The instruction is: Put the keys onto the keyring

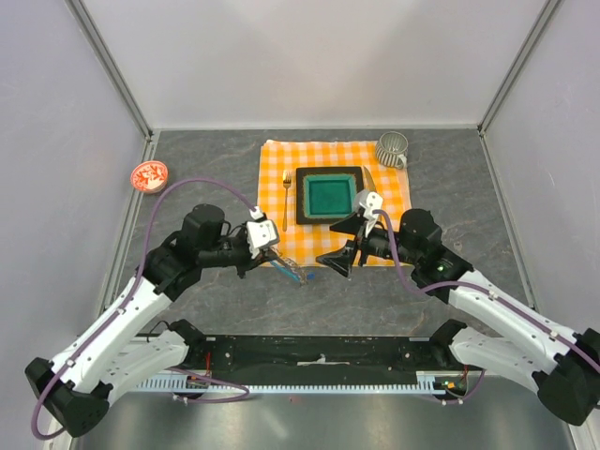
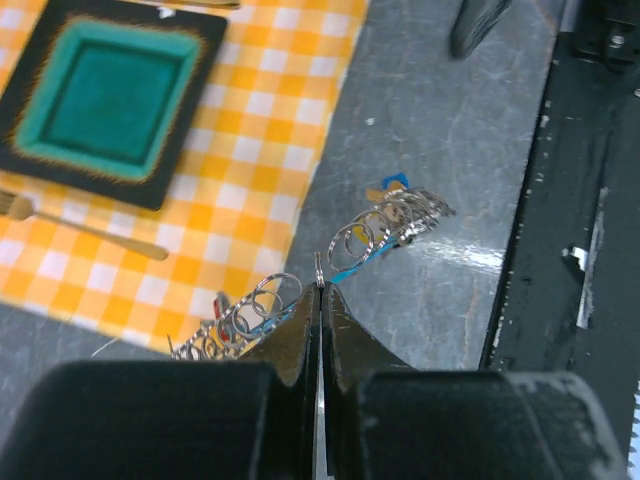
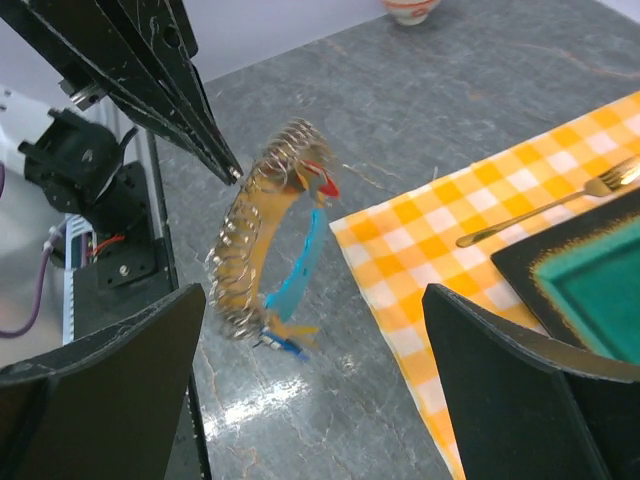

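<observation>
- Keyring [image 1: 293, 272] is hanging above the table [image 1: 450, 178], just off the cloth's [image 1: 277, 159] near edge, pinched by the left gripper [image 1: 279, 257]. The right gripper [image 1: 342, 242] is facing it from close by, spread wide. The ring is probably being offered up for that arm to work on.
- Left wrist: black fingers [image 2: 296, 335] are pressing flat together on one thin turn of wire, gripping it edge-on so the loop is standing clear beyond them. The ring is showing as silvery wire strung with many small shiny coils. Keys [image 2: 390, 186] with blue and yellow heads are dangling at its far end.
- Right wrist: the ring is hanging upright between this gripper's wide-apart jaws, touching neither. A smooth cyan clip [image 3: 297, 272] is curving along it. Red and yellow-blue heads are hanging from it, seemingly threaded on already, though I cannot tell for certain.
</observation>
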Robot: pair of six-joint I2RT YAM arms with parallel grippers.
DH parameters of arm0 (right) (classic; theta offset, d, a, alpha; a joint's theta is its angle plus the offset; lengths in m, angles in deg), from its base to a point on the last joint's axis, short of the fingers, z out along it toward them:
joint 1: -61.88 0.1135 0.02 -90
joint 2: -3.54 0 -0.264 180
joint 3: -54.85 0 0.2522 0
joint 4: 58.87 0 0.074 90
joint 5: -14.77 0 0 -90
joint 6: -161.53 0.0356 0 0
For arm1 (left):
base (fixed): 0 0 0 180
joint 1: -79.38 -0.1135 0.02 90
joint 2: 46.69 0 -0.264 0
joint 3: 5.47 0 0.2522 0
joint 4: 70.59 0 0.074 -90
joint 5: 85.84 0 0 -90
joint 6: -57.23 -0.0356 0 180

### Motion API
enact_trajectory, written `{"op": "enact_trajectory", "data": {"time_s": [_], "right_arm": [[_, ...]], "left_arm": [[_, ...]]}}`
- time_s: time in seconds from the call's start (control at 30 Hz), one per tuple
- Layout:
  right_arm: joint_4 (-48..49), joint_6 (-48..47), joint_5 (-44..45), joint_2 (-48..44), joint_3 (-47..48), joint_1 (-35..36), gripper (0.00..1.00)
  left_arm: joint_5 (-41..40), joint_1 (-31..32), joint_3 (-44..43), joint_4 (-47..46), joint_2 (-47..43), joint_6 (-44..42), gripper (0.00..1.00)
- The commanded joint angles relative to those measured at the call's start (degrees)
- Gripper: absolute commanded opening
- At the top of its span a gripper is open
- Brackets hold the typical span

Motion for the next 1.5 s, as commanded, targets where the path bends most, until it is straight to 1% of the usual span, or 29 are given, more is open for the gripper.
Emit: {"op": "enact_trajectory", "data": {"time_s": [0.0, 0.13, 0.23, 0.33, 0.5, 0.6, 0.63, 0.7, 0.73, 0.8, 0.87, 0.93, 1.17, 1.23, 1.47], "right_arm": [[9.0, -3.6, -7.8, 3.8, -0.2, 0.4, 0.97], [11.4, -5.1, -7.8, 4.2, -2.6, 1.6, 0.92], [12.3, -8.3, -7.6, 4.3, -3.8, 2.8, 0.88], [11.4, -10.3, -8.3, 5.6, -3.1, 4.1, 0.80], [11.7, -11.6, -9.0, 8.4, -1.7, 5.8, 0.72], [12.4, -11.9, -8.8, 10.0, -1.1, 6.4, 0.64], [12.8, -11.8, -8.9, 10.5, -0.9, 6.6, 0.59], [14.0, -11.3, -9.3, 11.7, -0.6, 7.0, 0.54], [14.2, -11.2, -9.9, 12.2, -0.1, 7.6, 0.49], [14.0, -11.1, -10.1, 12.9, 0.5, 8.8, 0.45], [14.0, -11.2, -9.6, 13.2, 0.7, 9.3, 0.39], [14.2, -11.3, -9.6, 13.5, 0.7, 9.9, 0.36], [14.9, -11.5, -9.4, 15.3, 1.2, 10.8, 0.30], [15.5, -11.4, -9.5, 16.3, 1.4, 11.0, 0.27], [17.2, -10.9, -10.5, 17.7, 2.2, 11.7, 0.23]], "left_arm": [[2.8, 3.9, -3.7, -1.8, 2.2, -1.9, 0.02], [1.4, 6.2, -4.9, -1.8, 5.1, -2.1, 0.02], [2.6, 6.5, -5.7, -1.8, 6.6, -1.8, 0.02], [3.4, 6.9, -5.3, -1.8, 7.5, -1.5, 0.02], [4.3, 7.7, -5.0, -2.1, 7.7, -1.3, 0.02], [4.9, 7.7, -4.9, -2.8, 7.3, -0.9, 0.02], [5.2, 7.8, -4.9, -2.8, 7.1, -0.7, 0.02], [5.8, 7.8, -4.3, -3.6, 6.6, -0.1, 0.02], [5.8, 7.9, -3.6, -4.0, 6.5, 0.1, 0.02], [5.7, 7.9, -3.0, -4.6, 6.7, 0.6, 0.02], [5.8, 7.9, -2.7, -4.6, 7.0, 0.8, 0.02], [5.8, 7.9, -2.4, -4.6, 7.1, 0.7, 0.02], [6.8, 7.9, -0.8, -4.6, 6.2, 1.3, 0.02], [7.0, 7.9, -0.6, -4.6, 6.0, 1.4, 0.02], [7.4, 7.9, -0.5, -4.4, 6.3, 1.2, 0.02]]}}
